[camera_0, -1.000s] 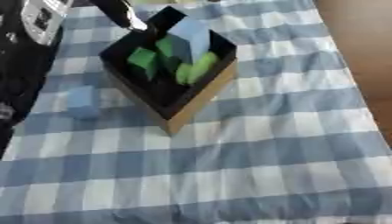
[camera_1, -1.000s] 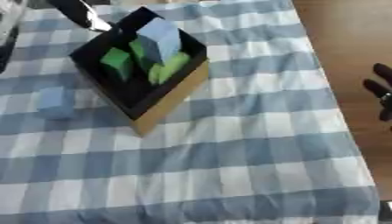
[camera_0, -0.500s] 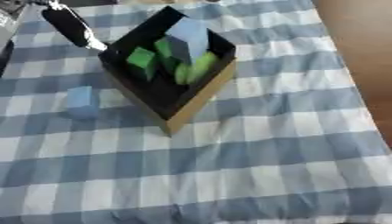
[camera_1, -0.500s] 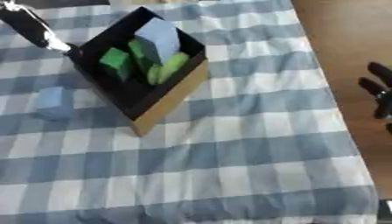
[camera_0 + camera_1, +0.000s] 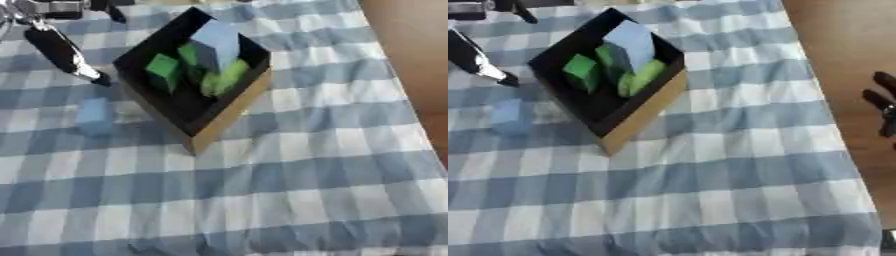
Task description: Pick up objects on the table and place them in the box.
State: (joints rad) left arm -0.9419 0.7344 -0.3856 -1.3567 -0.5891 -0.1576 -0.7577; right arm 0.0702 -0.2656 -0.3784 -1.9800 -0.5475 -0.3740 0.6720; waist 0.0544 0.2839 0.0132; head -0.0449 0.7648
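A box [image 5: 226, 116] with a black inside and tan walls stands skewed on the checked cloth. Inside it lie green blocks [image 5: 163, 70] and a tall light blue block [image 5: 217, 42]. A small light blue block [image 5: 94, 116] lies on the cloth left of the box. My left hand [image 5: 59, 47] reaches in from the upper left, open, with a straight finger pointing down beside the box's left corner, above the loose block and holding nothing. My right hand [image 5: 885, 102] shows at the right edge, off the cloth, open.
The blue-and-white checked cloth [image 5: 306, 175] lies on the table, wrinkled at the near edge. The cloth's right edge runs along a brown wooden tabletop [image 5: 411, 50]. Dark equipment sits at the top left corner.
My left hand has drawn away from the box's far corner, moving left and nearer, to the box's left side. The blocks and the box have not moved.
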